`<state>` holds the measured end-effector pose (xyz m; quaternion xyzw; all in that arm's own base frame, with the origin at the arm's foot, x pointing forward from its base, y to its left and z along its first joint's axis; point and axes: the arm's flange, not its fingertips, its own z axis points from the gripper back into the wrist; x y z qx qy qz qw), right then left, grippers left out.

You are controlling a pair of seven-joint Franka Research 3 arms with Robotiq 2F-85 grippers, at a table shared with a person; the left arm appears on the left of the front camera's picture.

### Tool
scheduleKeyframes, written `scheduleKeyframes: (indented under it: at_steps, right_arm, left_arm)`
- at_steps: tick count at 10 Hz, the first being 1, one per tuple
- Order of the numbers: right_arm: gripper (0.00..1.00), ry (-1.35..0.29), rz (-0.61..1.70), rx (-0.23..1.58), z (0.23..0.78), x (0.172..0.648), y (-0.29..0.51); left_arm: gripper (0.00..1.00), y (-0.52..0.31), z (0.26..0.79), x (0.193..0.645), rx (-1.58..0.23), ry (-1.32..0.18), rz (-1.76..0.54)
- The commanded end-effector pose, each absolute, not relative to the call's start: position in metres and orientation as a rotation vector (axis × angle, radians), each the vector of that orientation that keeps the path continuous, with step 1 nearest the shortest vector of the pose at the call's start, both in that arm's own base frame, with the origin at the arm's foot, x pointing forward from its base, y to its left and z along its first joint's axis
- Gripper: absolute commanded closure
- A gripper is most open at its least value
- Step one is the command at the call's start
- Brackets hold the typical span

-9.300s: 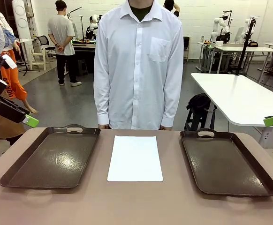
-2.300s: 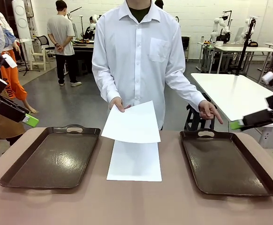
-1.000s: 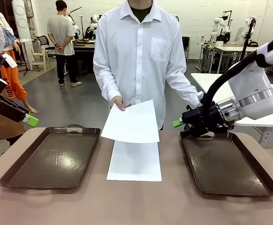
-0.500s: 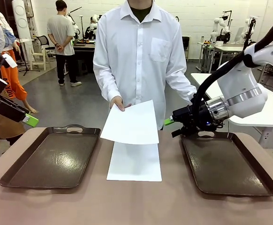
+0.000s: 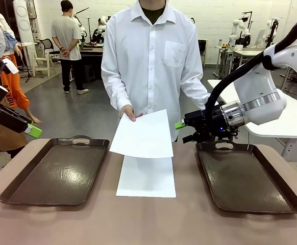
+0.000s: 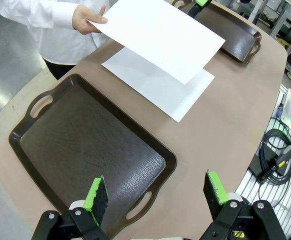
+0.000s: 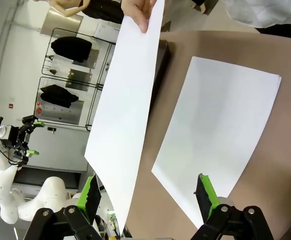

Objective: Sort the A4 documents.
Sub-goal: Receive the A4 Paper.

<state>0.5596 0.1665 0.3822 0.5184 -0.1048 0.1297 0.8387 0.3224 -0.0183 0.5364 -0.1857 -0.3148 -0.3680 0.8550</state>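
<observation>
A person's hand holds one A4 document tilted in the air above the middle of the table. A second A4 document lies flat below it. My right gripper is open, just right of the held sheet's edge and apart from it. In the right wrist view the held sheet runs down between the open fingers of that gripper, with the flat sheet behind. My left gripper hangs open at the far left, and in its wrist view the gripper is high above the left tray.
Two dark brown handled trays stand on the tan table, one left and one right of the sheets. The person stands at the far edge in a white shirt. My right arm's wrist hovers above the right tray's handle.
My right arm has moved left from the far right to the held sheet's right edge, its gripper staying open. The held sheet and the left arm have not moved.
</observation>
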Motion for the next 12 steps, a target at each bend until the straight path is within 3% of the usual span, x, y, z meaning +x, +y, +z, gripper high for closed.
scheduleKeyframes:
  at_steps: [1, 12]
  right_arm:
    - [0.00, -0.234, 0.247, 1.117, 0.379, 0.573, 0.177]
    - [0.00, -0.213, 0.134, 1.223, 0.349, 0.569, 0.225]
  left_arm:
    - [0.00, -0.017, 0.534, 0.324, -0.400, -0.671, -0.781]
    - [0.00, -0.017, 0.534, 0.324, -0.400, -0.671, -0.781]
